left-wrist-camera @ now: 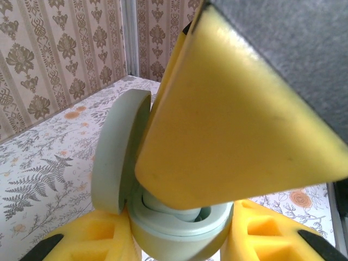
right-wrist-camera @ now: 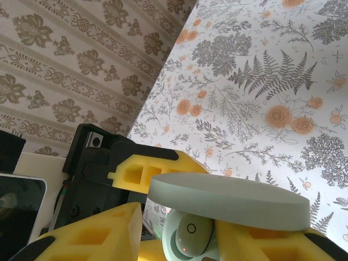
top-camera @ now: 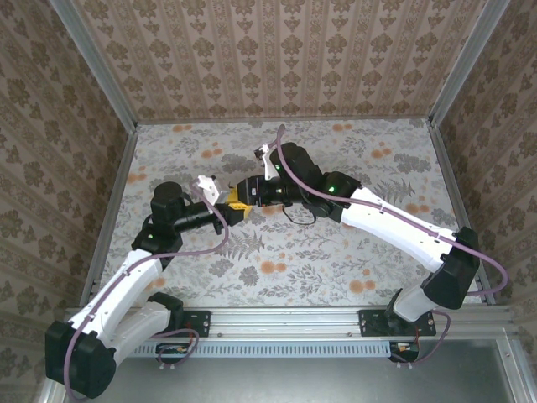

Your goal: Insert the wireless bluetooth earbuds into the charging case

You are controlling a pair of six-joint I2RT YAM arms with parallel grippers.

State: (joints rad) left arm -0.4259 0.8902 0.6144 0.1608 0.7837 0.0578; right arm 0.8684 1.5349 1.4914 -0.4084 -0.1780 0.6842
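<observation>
A mint-green charging case (left-wrist-camera: 179,231) stands with its round lid (left-wrist-camera: 119,155) swung open, and my left gripper (left-wrist-camera: 179,242) is shut on the case body. One pale earbud (right-wrist-camera: 191,235) with a small ring mark lies in the case under the lid (right-wrist-camera: 228,201). My right gripper (right-wrist-camera: 185,242) straddles that earbud with its jaws open, and a gap shows on the left side. One broad yellow finger (left-wrist-camera: 228,119) of the right gripper covers most of the case opening in the left wrist view. From above, the two grippers (top-camera: 225,210) (top-camera: 243,193) meet mid-table.
The floral tabletop (top-camera: 336,252) spreads around the arms. Patterned walls (top-camera: 277,50) and metal frame posts (top-camera: 109,84) close it in at the back and sides. The left gripper's black body (right-wrist-camera: 92,163) sits close behind the case.
</observation>
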